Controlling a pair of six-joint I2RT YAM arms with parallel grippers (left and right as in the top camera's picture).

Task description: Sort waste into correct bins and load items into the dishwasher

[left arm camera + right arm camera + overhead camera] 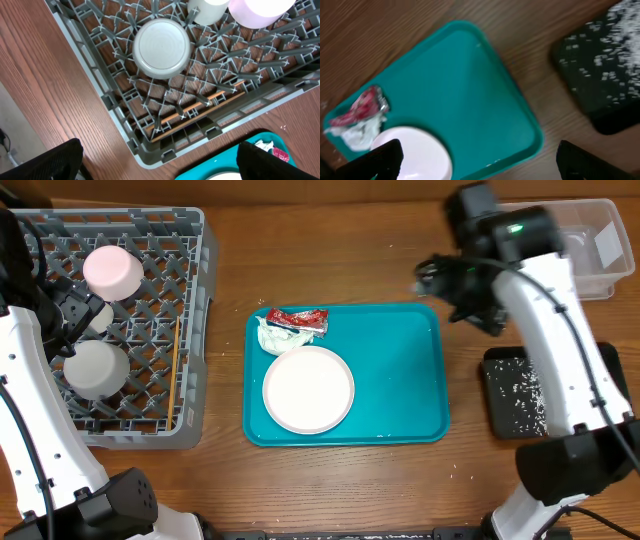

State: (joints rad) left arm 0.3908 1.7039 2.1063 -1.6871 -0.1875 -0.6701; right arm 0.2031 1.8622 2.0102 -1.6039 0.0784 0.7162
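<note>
**Overhead view only.** Shows the whole layout on a brown wood-grain table (pixel 330 240). Teal rectangular plastic serving tray (pixel 420 380) at centre. Large square grey plastic dish rack (pixel 195 330) with an open lattice grid, left of the teal tray. Shallow black rectangular tray (pixel 497 415) right of it, apart from its rim. Clear rectangular plastic tub (pixel 590 240) with a white label, beyond the teal tray's far right corner. Right gripper (pixel 435 277) above bare table just past that same corner.

**Left wrist view only.** Shows the rack interior close up. Thin wooden chopsticks (pixel 200 107) lying flat under the lattice pegs on the side nearest the teal tray. Grey bowl (pixel 161 48) upside down, base ring uppermost. Small white cup (pixel 207 10) and small pale-pink dish (pixel 255 10) side by side, cut off by the picture edge. Left gripper (pixel 160 165) spread wide, with nothing between its fingers.

**Right wrist view only.** Blurred. Confirms the right gripper's fingers are spread wide and empty, with the teal tray's right half in view.

**Task items on the teal tray.**
- Large white round plate (pixel 308 388), matte and bare, in the left half.
- Crumpled white paper napkin (pixel 280 338) touching the plate's far edge.
- Small red sauce packet (pixel 299 319), wrinkled, against the far rim.

**Waste already sorted.** Loose white rice-like crumbs (pixel 528 385) scattered in the black tray.
</note>
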